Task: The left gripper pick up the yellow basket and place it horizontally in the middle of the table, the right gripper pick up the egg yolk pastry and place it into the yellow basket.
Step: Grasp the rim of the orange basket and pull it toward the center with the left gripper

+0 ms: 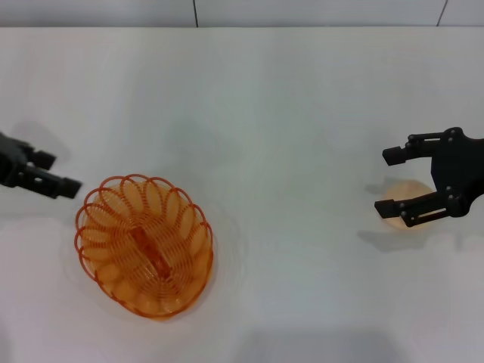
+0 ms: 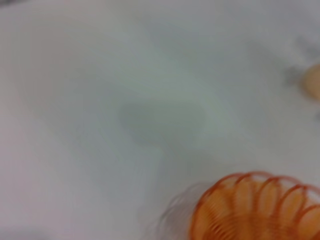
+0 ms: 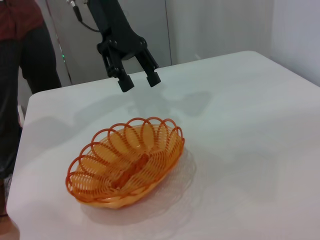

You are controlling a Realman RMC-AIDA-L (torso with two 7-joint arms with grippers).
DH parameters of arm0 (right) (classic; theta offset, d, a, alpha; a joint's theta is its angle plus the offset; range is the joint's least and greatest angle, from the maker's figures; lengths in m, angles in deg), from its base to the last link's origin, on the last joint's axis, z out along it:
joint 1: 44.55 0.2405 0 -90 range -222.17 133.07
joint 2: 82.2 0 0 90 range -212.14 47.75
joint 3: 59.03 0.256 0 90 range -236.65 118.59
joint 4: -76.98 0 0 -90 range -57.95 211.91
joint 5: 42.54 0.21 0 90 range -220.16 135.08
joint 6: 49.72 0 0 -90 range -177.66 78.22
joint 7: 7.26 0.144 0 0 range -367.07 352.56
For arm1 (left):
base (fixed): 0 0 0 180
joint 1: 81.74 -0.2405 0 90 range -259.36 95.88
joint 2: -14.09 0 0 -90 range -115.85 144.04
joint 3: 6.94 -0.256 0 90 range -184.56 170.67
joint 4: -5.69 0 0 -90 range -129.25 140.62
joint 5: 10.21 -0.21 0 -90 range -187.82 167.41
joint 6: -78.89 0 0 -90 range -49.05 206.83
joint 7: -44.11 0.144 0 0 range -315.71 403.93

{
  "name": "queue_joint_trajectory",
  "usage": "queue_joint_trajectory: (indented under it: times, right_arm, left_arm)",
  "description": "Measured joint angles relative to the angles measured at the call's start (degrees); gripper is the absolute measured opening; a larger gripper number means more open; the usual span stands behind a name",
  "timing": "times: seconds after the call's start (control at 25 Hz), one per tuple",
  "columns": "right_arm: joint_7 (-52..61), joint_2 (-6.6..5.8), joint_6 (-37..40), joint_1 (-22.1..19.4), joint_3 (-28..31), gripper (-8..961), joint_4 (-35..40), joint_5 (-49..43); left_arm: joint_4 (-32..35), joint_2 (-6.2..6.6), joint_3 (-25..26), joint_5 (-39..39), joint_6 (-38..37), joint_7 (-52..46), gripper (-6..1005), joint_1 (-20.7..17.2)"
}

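The yellow basket (image 1: 144, 246) stands empty on the white table (image 1: 265, 113) at the front left, its long axis slanted. It also shows in the left wrist view (image 2: 260, 207) and the right wrist view (image 3: 125, 162). My left gripper (image 1: 59, 174) is open and empty, just left of the basket's far rim; the right wrist view shows it (image 3: 139, 81) above the table behind the basket. My right gripper (image 1: 386, 183) is open at the far right, its fingers above the egg yolk pastry (image 1: 401, 200). The pastry also shows at the edge of the left wrist view (image 2: 312, 82).
A person (image 3: 20, 75) in dark clothes stands beside the table's edge near the left arm. The table's far edge meets a grey wall (image 1: 227, 11).
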Motion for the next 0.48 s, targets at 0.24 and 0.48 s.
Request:
queue_joint_trajectory:
  times: [0.24,0.48]
  right_arm:
    - [0.2,0.05,-0.3,0.3,-0.7,857,0.2,0.1]
    - [0.3,0.07,-0.3,0.7,-1.3,857,0.1,0.3]
  left_arm:
    - [-0.2,0.26,-0.4,-6.2,0.8,-0.3,879,2.8]
    - [-1.5,-0.91,-1.5,-11.1,1.6,-0.5,878,5.8]
